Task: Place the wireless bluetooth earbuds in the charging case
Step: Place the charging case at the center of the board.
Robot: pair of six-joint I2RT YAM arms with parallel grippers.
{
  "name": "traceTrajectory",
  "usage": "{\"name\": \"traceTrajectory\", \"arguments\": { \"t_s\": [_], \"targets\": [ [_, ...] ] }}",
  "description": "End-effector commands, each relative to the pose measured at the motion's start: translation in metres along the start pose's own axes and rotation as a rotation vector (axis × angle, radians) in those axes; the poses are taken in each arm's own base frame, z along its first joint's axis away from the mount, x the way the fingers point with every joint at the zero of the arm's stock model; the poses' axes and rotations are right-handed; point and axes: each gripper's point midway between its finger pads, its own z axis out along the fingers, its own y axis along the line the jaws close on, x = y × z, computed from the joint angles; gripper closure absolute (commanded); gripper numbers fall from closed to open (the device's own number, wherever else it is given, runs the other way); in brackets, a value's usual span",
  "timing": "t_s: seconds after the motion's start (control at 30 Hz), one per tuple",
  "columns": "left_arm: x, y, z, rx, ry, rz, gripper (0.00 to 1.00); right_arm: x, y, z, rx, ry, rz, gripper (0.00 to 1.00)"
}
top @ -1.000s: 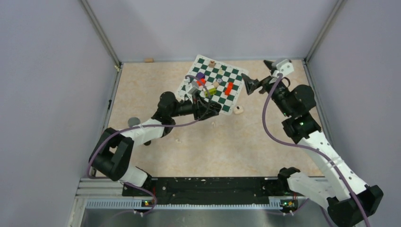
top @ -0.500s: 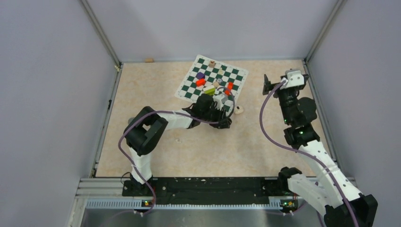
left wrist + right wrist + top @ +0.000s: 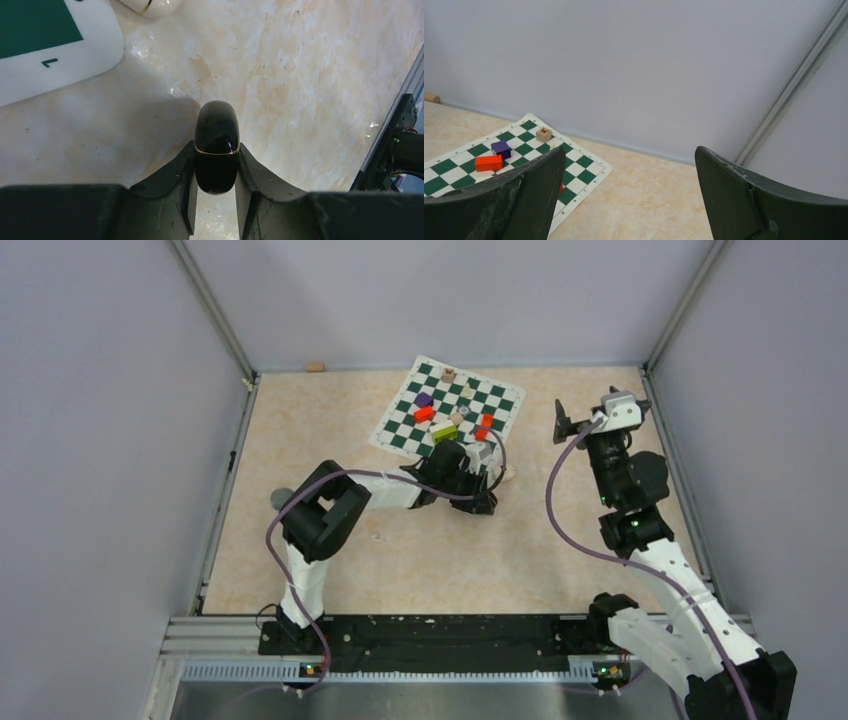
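The charging case is a glossy black pod with a thin gold seam. My left gripper is shut on its sides and holds it closed over the marble table, just off the chessboard's near corner. In the top view the left gripper is below that corner; the case is hidden there. My right gripper is open and empty, raised near the right wall, and in its wrist view it faces the back wall. The earbuds are not in view.
The chessboard at the back carries red, purple and yellow-green blocks and a wooden cube. A small cream pod lies beside the board's near corner. A grey disc lies on the left.
My left arm swung right off the chessboard and down to the table by its near corner. My right arm drew back from the board toward the right wall and turned upward.
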Motion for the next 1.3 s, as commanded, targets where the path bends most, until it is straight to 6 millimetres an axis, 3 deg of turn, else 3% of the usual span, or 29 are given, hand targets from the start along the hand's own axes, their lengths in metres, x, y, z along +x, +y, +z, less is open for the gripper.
{"name": "traceTrajectory", "arguments": {
  "t_s": [0.0,0.2,0.33,0.57,0.77,0.9,0.97,1.13,1.27],
  "targets": [
    [0.017,0.002,0.006,-0.024,0.061,-0.032,0.62,-0.014,-0.004,0.0,0.01,-0.059,0.012,0.01],
    [0.016,-0.002,0.005,-0.011,0.059,-0.017,0.18,-0.012,-0.003,0.0,0.003,-0.056,0.015,0.01],
    [0.011,-0.009,0.002,0.003,0.052,0.006,0.03,-0.01,-0.002,0.0,0.003,-0.052,0.015,0.01],
    [-0.003,-0.015,-0.009,-0.003,0.016,0.064,0.01,0.0,-0.002,0.003,0.018,-0.024,0.033,0.01],
    [-0.029,-0.03,-0.036,0.002,-0.051,0.158,0.01,0.015,0.003,0.009,0.002,0.018,0.042,0.02],
    [-0.067,-0.032,-0.079,0.023,-0.158,0.21,0.01,0.05,0.025,0.025,-0.085,0.159,0.048,0.04],
    [-0.088,-0.025,-0.107,0.023,-0.225,0.23,0.01,0.085,0.046,0.035,-0.176,0.299,0.049,0.05],
    [-0.14,0.004,-0.197,-0.015,-0.421,0.304,0.01,0.158,0.098,0.034,-0.445,0.64,0.056,0.08],
    [-0.147,0.019,-0.25,-0.122,-0.449,0.444,0.01,0.2,0.113,0.032,-0.479,0.793,0.092,0.08]
  ]
}}
